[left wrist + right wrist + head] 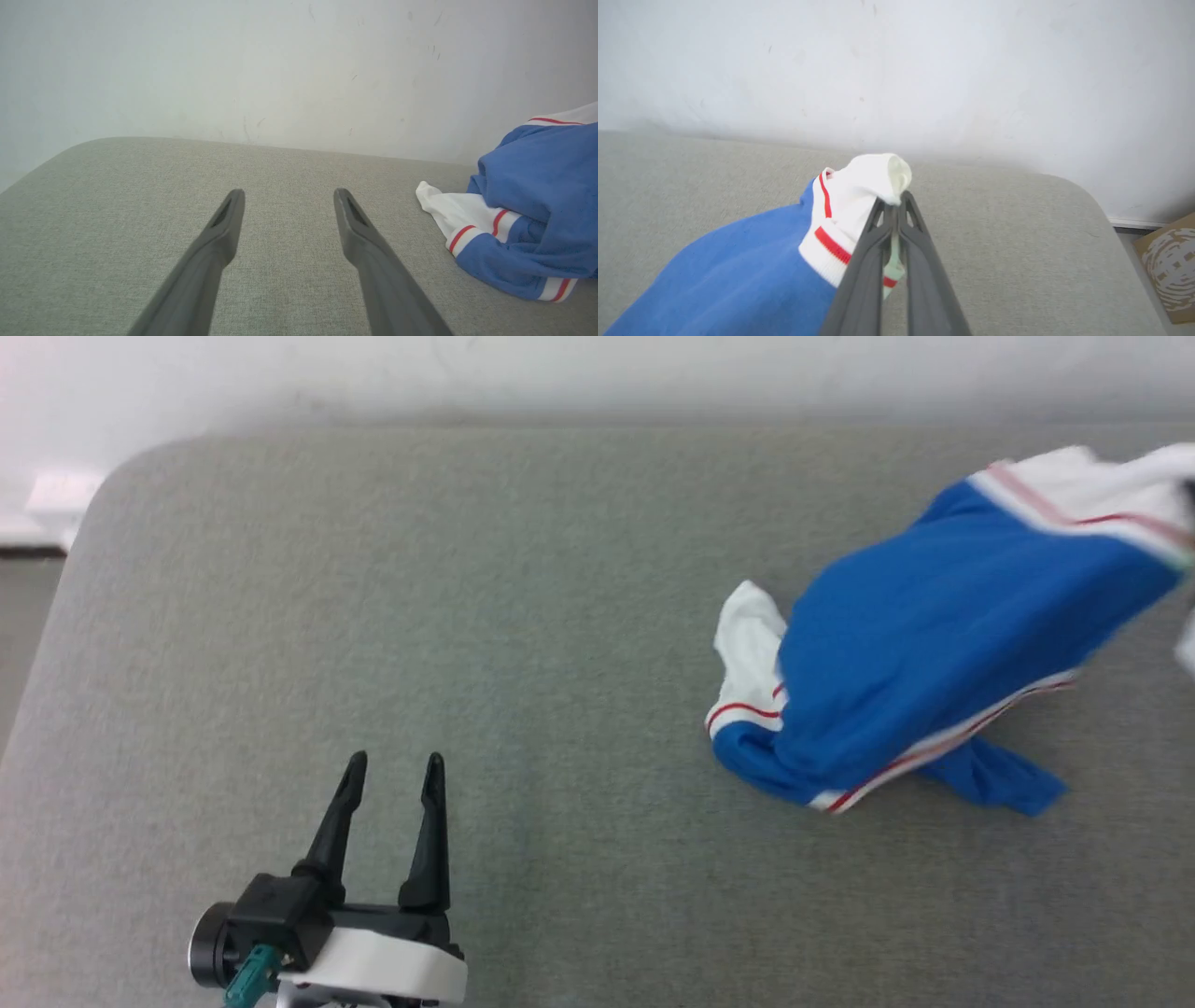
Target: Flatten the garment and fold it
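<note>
the garment (934, 644) is seen as a crumpled royal-blue shirt with white sleeves and edges trimmed in red and white stripes. it is bunched into a heap on the grey fabric tabletop (467, 616), not spread flat. one white sleeve (747, 653) is folded over at the end of the heap nearer the left jaws, and a blue flap is left trailing on the tabletop at the near side.

the right jaws are closed on the other white sleeve (864, 186). its cloth is pinched between the two dark fingers (920, 261) and bulges out just past their tips. from there the blue body (738, 280) is drawn down and away to the left of the right jaws. a red stripe is shown on the cuff just beside the fingers.

the left jaws are held open, with nothing between the fingers (205, 261) and bare tabletop beyond them. the garment (542, 186) is found to the right of the left jaws, well apart from them. a pale wall (280, 70) is seen behind the tabletop.
</note>
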Controlling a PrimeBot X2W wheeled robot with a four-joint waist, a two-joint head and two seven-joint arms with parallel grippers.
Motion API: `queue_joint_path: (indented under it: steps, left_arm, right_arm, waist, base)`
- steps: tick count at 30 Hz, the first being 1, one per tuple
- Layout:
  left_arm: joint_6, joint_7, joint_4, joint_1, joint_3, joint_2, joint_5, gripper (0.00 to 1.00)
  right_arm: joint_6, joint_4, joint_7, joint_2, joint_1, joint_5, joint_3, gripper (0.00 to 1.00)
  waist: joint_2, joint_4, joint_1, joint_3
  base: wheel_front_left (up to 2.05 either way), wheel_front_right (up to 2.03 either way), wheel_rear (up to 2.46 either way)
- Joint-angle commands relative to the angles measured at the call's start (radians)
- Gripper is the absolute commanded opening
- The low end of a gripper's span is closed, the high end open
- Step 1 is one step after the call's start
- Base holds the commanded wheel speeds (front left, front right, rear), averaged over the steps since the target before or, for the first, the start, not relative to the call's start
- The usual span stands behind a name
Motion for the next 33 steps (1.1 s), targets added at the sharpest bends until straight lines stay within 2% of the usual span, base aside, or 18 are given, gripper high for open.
queue_joint_path:
  steps: [1, 4, 8, 10, 13, 17, 18, 19, 22, 26, 29, 33]
  left_arm:
    - [-0.004, -0.005, -0.003, 0.017, 0.007, -0.006, 0.001, 1.0]
    - [-0.007, -0.005, -0.004, 0.031, 0.008, -0.007, 0.006, 1.0]
    - [-0.013, -0.005, -0.003, 0.038, 0.011, -0.007, 0.01, 1.0]
    - [-0.018, -0.005, 0.0, 0.037, 0.014, -0.006, 0.013, 1.0]
    - [-0.024, -0.005, 0.006, 0.032, 0.018, -0.002, 0.017, 1.0]
    - [-0.029, -0.005, 0.016, 0.028, 0.019, 0.003, 0.019, 1.0]
    - [-0.03, -0.005, 0.019, 0.027, 0.02, 0.005, 0.02, 1.0]
    - [-0.031, -0.005, 0.022, 0.026, 0.021, 0.005, 0.02, 1.0]
    - [-0.032, -0.005, 0.029, 0.025, 0.021, 0.006, 0.019, 1.0]
    - [-0.032, -0.005, 0.033, 0.024, 0.017, 0.003, 0.012, 1.0]
    - [-0.03, -0.005, 0.037, 0.023, 0.01, -0.001, 0.005, 1.0]
    - [-0.026, -0.005, 0.038, 0.022, 0.004, -0.005, -0.004, 1.0]
  right_arm:
    - [-0.001, -0.02, -0.017, -0.021, 0.011, -0.002, -0.062, 0.0]
    - [-0.001, -0.04, -0.029, -0.043, 0.108, -0.033, -0.157, 0.0]
    - [-0.001, -0.024, -0.06, 0.008, 0.31, -0.072, -0.294, 0.0]
    - [-0.001, 0.004, -0.085, 0.063, 0.397, -0.086, -0.336, 0.0]
    - [-0.001, 0.068, -0.123, 0.13, 0.473, -0.104, -0.35, 0.0]
    - [-0.001, 0.136, -0.161, 0.159, 0.495, -0.122, -0.33, 0.0]
    - [-0.001, 0.15, -0.175, 0.158, 0.492, -0.133, -0.32, 0.12]
    - [-0.001, 0.16, -0.189, 0.156, 0.486, -0.141, -0.31, 1.0]
    - [-0.001, 0.153, -0.228, 0.144, 0.441, -0.145, -0.289, 1.0]
    - [-0.001, 0.051, -0.25, 0.107, 0.361, -0.101, -0.206, 1.0]
    - [-0.001, -0.064, -0.206, 0.086, 0.303, -0.04, -0.112, 1.0]
    - [-0.001, -0.189, -0.092, 0.092, 0.239, 0.029, 0.027, 1.0]
  waist:
    - [0.0, -0.064, 0.0, -0.068]
    - [0.0, -0.067, 0.0, -0.066]
    - [0.0, -0.058, 0.0, -0.044]
    - [0.0, -0.054, 0.0, -0.032]
    - [0.0, -0.052, 0.0, -0.021]
    - [0.0, -0.056, 0.0, -0.019]
    - [0.0, -0.058, 0.0, -0.021]
    - [0.0, -0.061, 0.0, -0.025]
    - [0.0, -0.07, 0.0, -0.038]
    - [0.0, -0.074, 0.0, -0.054]
    - [0.0, -0.069, 0.0, -0.061]
    - [0.0, -0.053, 0.0, -0.055]
  base:
    - [0.0, 0.0, 0.0]
    - [0.0, 0.0, 0.0]
    - [0.0, 0.0, 0.0]
    - [0.0, 0.0, 0.0]
    - [0.0, 0.0, 0.0]
    - [0.0, 0.0, 0.0]
    - [0.0, 0.0, 0.0]
    - [0.0, 0.0, 0.0]
    - [0.0, 0.0, 0.0]
    - [0.0, 0.0, 0.0]
    - [0.0, 0.0, 0.0]
    - [0.0, 0.0, 0.0]
